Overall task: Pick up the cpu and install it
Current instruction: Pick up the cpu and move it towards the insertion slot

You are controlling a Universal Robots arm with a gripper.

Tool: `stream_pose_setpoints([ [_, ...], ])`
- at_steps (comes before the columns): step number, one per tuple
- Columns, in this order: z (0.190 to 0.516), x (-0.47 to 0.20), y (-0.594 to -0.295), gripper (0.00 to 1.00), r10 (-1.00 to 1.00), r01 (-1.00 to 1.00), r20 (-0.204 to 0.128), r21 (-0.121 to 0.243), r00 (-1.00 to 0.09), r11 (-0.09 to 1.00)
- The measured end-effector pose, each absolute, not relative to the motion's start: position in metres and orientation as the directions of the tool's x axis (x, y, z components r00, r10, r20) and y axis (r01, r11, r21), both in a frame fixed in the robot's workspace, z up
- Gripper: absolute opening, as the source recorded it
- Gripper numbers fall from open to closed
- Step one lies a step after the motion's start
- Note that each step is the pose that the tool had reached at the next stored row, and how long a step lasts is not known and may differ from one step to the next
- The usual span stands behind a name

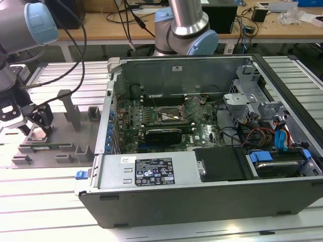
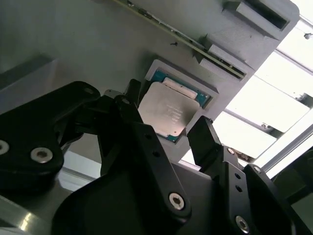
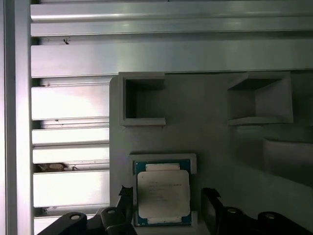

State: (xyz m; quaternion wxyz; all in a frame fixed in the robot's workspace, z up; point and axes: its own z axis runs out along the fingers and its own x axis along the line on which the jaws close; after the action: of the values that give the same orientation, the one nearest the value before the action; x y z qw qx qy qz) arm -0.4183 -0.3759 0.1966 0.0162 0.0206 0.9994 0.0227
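Note:
The cpu [image 2: 168, 113] is a small square chip with a shiny silver top. It lies flat in a shallow pocket of a grey holder block [image 3: 205, 127], and I see the cpu [image 3: 163, 196] in both wrist views. My gripper [image 2: 167, 108] hangs over it, open, with one black fingertip [image 2: 131, 93] on each side of the chip and a small gap to each edge. In the exterior view the gripper [image 1: 36, 125] is at the far left above the grey holder block [image 1: 65, 138]. The dark square socket [image 1: 171, 115] sits on the motherboard inside the open computer case [image 1: 151, 174].
Upright grey posts [image 1: 65, 106] stand on the holder block close to my gripper. A long thin green stick [image 2: 195, 46] lies in a slot of the block. Ribbed metal table slats [image 3: 68, 137] run beside the block. Cables and drive cages [image 1: 267, 126] fill the case's right side in the exterior view.

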Motion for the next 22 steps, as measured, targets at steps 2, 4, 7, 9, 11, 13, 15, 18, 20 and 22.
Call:
stream_pose_setpoints([
  [2,0.1946,-0.4186,-0.3744,0.66,0.042,0.040,-0.032,0.046,-0.999,0.998],
  [4,0.1933,-0.4196,-0.3739,0.66,0.042,0.040,-0.031,0.046,-0.999,0.998],
  [7,0.1906,-0.4208,-0.3734,0.66,0.042,0.040,-0.032,0.046,-0.999,0.998],
  [9,0.1891,-0.4210,-0.3731,0.66,0.042,0.040,-0.031,0.046,-0.999,0.998],
  [11,0.1880,-0.4212,-0.3728,0.66,0.042,0.040,-0.031,0.046,-0.999,0.998],
  [13,0.1877,-0.4212,-0.3727,0.66,0.042,0.040,-0.031,0.046,-0.999,0.998],
  [15,0.1874,-0.4211,-0.3727,0.66,0.042,0.040,-0.032,0.046,-0.999,0.998],
  [18,0.1874,-0.4211,-0.3727,0.66,0.042,0.040,-0.032,0.046,-0.999,0.998],
  [20,0.1871,-0.4211,-0.3727,0.66,0.042,0.040,-0.032,0.046,-0.999,0.998],
  [22,0.1867,-0.4209,-0.3726,0.66,0.042,0.041,-0.029,0.046,-0.999,0.998],
])
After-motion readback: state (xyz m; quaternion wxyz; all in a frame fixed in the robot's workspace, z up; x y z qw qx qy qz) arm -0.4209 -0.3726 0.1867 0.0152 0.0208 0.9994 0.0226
